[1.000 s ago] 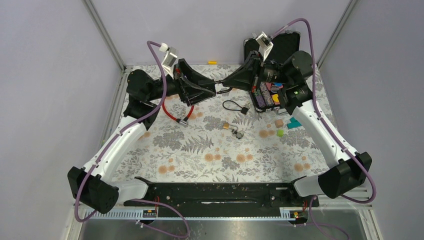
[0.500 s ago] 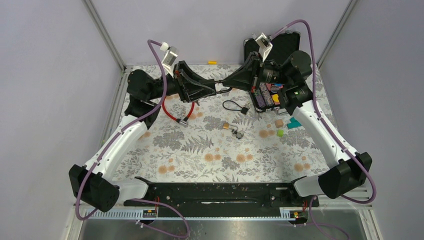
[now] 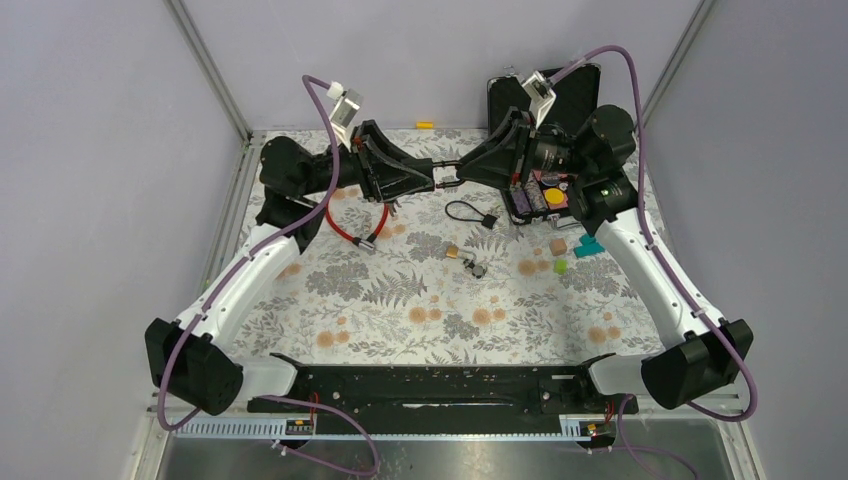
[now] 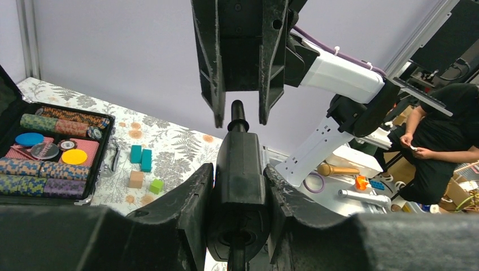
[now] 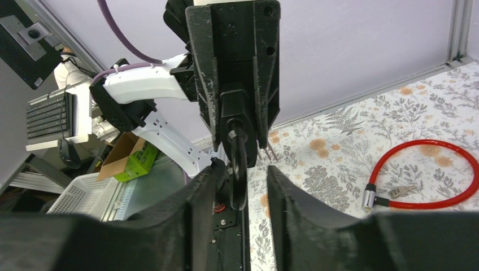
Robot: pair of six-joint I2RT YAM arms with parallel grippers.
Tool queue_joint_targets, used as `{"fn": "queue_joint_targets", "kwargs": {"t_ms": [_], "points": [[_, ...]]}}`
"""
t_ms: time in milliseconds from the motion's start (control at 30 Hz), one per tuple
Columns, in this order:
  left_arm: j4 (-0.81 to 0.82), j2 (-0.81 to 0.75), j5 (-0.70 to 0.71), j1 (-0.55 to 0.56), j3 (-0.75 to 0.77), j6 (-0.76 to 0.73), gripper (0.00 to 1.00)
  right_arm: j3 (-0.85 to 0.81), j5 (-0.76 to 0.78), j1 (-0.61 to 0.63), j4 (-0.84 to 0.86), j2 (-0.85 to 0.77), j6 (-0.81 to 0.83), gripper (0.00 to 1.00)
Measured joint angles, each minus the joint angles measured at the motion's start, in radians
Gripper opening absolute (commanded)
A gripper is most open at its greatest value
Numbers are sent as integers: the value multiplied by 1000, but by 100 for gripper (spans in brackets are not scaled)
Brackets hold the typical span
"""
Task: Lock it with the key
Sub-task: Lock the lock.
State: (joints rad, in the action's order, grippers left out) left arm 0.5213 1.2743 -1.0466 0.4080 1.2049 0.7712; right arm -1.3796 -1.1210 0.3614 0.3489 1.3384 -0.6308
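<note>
My left gripper (image 3: pixel 432 181) is shut on a black lock body (image 3: pixel 444 181), held in the air over the back of the table. In the left wrist view the lock (image 4: pixel 240 169) sits clamped between my fingers, with its black shackle sticking out of its far end. My right gripper (image 3: pixel 462 178) faces it. Its jaws stand open around the shackle, with a gap on one side. The right gripper (image 4: pixel 238 117) also shows in the left wrist view, its tips apart on either side of the shackle.
A red cable lock (image 3: pixel 350 225) lies on the floral mat under the left arm. A black cable loop with a small padlock (image 3: pixel 470 212), a brass padlock (image 3: pixel 455 251), a case of poker chips (image 3: pixel 540 195) and coloured blocks (image 3: pixel 560 250) lie right of centre.
The right gripper has opened off the shackle and drawn back slightly to the right. The left gripper, still holding the lock, has hardly moved.
</note>
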Motion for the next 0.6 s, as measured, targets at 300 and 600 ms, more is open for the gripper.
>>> {"fn": "queue_joint_targets", "kwargs": {"t_ms": [300,600], "points": [[120,63,-33,3,20,134,0,29,-23,0,27,-3,-6,10],[209,131,-47,18,37,232,0,25,18,1,-84,-27,130,0]]}}
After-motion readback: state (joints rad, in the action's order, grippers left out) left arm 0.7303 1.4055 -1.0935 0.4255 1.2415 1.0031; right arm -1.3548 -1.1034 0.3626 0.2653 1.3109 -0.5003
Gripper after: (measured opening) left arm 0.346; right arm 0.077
